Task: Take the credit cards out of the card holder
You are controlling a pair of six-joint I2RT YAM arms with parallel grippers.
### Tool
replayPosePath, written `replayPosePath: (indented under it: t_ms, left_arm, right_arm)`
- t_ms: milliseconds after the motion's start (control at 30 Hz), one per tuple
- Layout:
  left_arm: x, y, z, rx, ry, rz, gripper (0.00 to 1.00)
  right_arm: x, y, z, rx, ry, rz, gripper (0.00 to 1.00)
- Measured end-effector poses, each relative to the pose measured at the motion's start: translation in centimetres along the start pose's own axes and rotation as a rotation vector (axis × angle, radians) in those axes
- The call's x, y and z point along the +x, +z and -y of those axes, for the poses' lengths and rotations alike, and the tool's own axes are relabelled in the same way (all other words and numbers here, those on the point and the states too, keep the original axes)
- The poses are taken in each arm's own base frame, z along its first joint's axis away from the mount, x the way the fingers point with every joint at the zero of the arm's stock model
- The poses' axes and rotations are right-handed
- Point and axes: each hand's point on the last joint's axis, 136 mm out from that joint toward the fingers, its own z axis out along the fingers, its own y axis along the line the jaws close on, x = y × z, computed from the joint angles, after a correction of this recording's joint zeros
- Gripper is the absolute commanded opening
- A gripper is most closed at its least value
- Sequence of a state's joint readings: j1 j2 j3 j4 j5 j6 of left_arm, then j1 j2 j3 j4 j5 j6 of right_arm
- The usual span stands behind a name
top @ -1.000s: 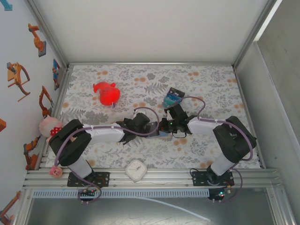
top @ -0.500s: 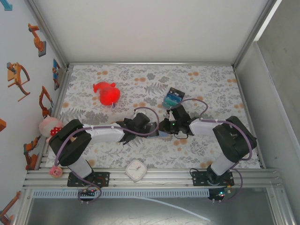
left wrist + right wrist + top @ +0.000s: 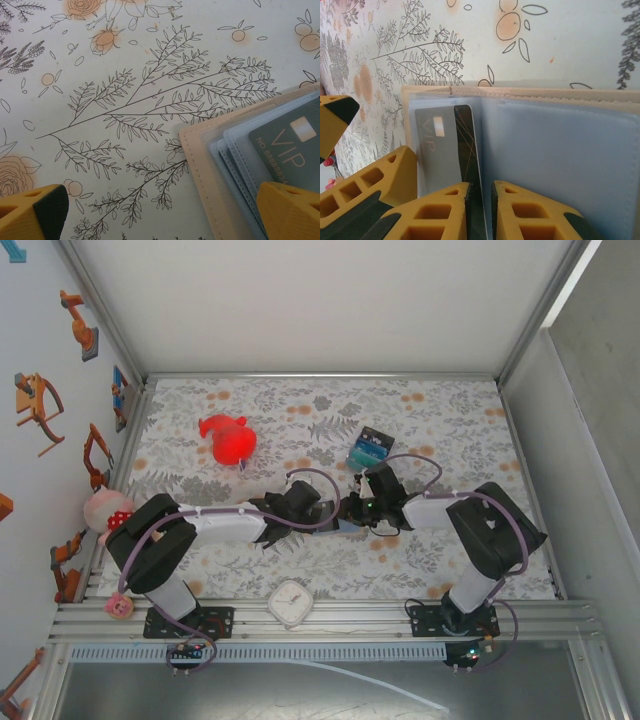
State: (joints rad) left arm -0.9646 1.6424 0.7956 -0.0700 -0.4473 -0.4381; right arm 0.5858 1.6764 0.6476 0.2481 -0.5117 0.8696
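Floral cloth (image 3: 450,420), pale with grey sprigs and orange blooms, covers the table. At its near edge lies a white clock (image 3: 291,602), a rounded square. Mid-table both arms meet over the card holder (image 3: 197,160), a tan stitched wallet lying open and flat, its clear and pale-blue plastic sleeves overlapping. A dark, glossy credit card (image 3: 442,145) marked VIP sits inside one sleeve. The left gripper (image 3: 160,215) is spread wide, one yellow fingertip (image 3: 287,210) over the holder's lining, the other above bare cloth. The right gripper (image 3: 480,210) has its ribbed yellow jaws almost together at the holder's fold; whether they pinch anything I cannot tell. Beyond lie overlapping black, blue and teal cards (image 3: 367,448) and a smooth red toy (image 3: 228,439).
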Motion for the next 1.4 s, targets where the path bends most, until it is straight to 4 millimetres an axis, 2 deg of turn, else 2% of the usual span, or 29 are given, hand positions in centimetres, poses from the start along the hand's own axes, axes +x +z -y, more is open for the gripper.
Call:
replayPosePath:
  t_ms: [433, 600, 867, 1400]
  left_arm:
    - [-0.2, 0.1, 0.2, -0.002, 0.004, -0.01, 0.97]
    - [-0.3, 0.3, 0.3, -0.001, 0.005, -0.01, 0.97]
    - [-0.3, 0.3, 0.3, -0.001, 0.002, -0.013, 0.97]
    - [-0.4, 0.6, 0.4, 0.021, -0.027, -0.03, 0.97]
  right_arm:
    - [-0.1, 0.6, -0.9, -0.075, 0.012, -0.014, 0.18]
    - [-0.2, 0.7, -0.8, -0.098, 0.027, -0.015, 0.12]
    - [-0.3, 0.4, -0.5, -0.131, 0.05, -0.009, 0.08]
    - [-0.5, -0.4, -0.3, -0.158, 0.059, 0.004, 0.08]
